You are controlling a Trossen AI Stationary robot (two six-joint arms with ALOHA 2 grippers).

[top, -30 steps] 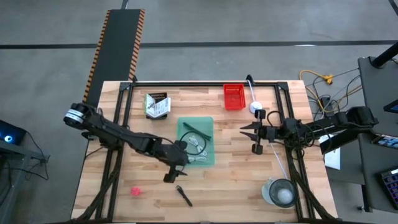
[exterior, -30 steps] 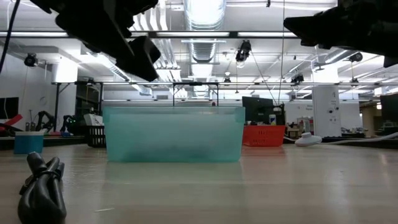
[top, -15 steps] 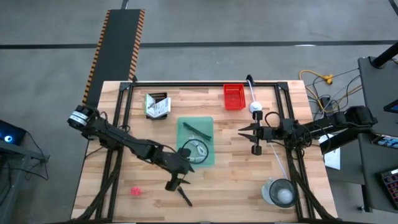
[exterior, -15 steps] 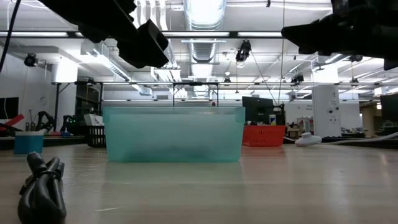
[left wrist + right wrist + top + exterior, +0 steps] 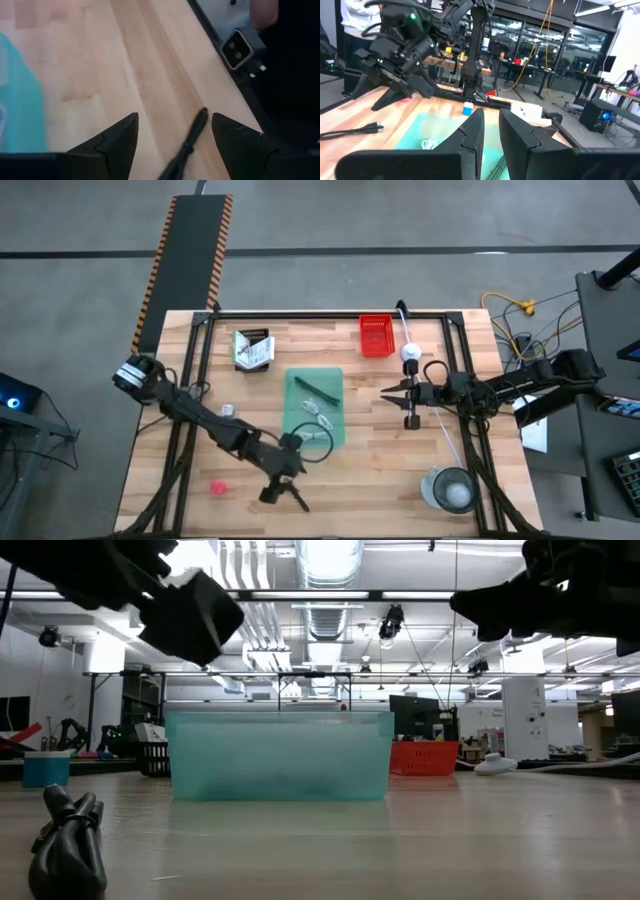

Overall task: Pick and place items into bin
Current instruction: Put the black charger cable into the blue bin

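left gripper (image 5: 275,491) low over front of table, fingers spread, nothing between them, straddling black bundled cable (image 5: 296,497) lying flat on wood. teal bin (image 5: 317,408) just behind, green bundled cable and white coiled cable (image 5: 318,418) inside. pink blob (image 5: 217,487) loose near front left. right gripper (image 5: 395,390) raised beside bin, fingers nearly closed, empty.

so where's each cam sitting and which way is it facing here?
High: overhead, straight down on table; both arms, green bin.
Low: table height, level across; bin, black cable, arms overhead.
Left wrist: down past open left gripper at black cable.
Right wrist: over right gripper across bin toward left arm.
Shared: bin, black cable.
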